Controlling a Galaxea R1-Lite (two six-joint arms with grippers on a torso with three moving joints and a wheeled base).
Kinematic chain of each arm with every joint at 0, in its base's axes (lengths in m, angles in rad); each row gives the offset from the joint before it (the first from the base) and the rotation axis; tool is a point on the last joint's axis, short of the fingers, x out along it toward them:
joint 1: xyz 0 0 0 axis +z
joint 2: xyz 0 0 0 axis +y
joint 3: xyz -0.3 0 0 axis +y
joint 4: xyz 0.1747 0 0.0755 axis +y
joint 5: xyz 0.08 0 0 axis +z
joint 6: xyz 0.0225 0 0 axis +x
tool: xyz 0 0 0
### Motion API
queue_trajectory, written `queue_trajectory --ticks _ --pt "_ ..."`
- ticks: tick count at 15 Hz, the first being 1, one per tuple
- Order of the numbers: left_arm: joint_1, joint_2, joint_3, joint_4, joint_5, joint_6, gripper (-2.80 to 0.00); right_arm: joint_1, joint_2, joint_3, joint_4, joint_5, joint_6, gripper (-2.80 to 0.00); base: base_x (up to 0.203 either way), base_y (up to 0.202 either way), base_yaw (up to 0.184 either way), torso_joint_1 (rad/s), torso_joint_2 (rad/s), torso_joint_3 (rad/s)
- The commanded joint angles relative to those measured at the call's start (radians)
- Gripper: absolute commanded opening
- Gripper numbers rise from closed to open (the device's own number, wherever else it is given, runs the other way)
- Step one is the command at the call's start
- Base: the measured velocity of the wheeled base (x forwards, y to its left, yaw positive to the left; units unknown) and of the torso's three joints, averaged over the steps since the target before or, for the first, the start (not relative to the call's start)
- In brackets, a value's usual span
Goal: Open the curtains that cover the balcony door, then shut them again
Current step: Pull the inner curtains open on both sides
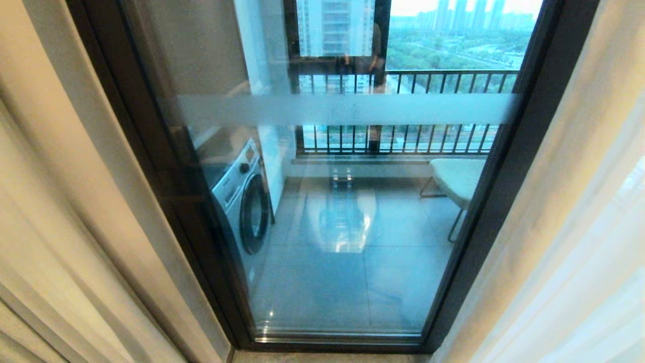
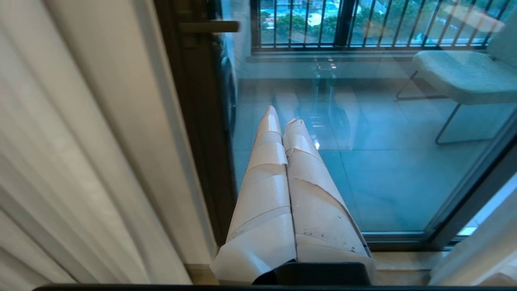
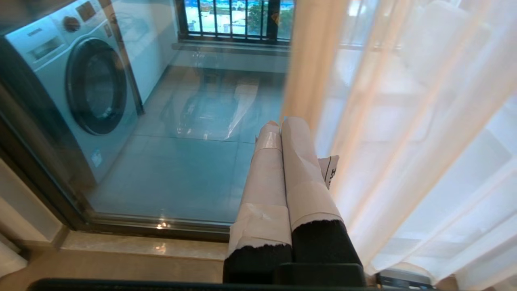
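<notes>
Curtains (image 1: 75,212) parted to 9 and 3 o'clock of the balcony door (image 1: 347,212), glass exposed at centre. Left tool (image 2: 282,117) fingers pressed together, empty, beside the left drape. Right tool (image 3: 280,123) likewise closed, empty, near the sheer (image 3: 424,141).

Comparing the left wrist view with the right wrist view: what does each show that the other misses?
Only the left wrist view shows the left gripper, shut and holding nothing, the heavy cream drape beside it, the door handle and the pale chair on the balcony. Only the right wrist view shows the right gripper, also shut and empty, the washing machine behind the glass and the see-through white sheer next to the fingers. Both show the balcony door uncovered, the tiled balcony floor and the railing.
</notes>
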Motion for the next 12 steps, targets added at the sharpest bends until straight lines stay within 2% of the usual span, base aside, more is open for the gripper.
queue_trajectory --ticks 1,12 --pt "0.001 -0.002 0.000 -0.001 0.000 -0.001 -2.80 0.000 0.001 0.000 0.000 0.000 -0.001 -2.80 0.000 -0.191 0.002 0.002 0.00 0.002" --pt "0.001 -0.002 0.000 0.001 0.000 0.001 -2.80 0.000 0.001 0.000 0.000 0.000 -0.001 -2.80 0.000 -0.190 0.002 0.002 0.00 0.002"
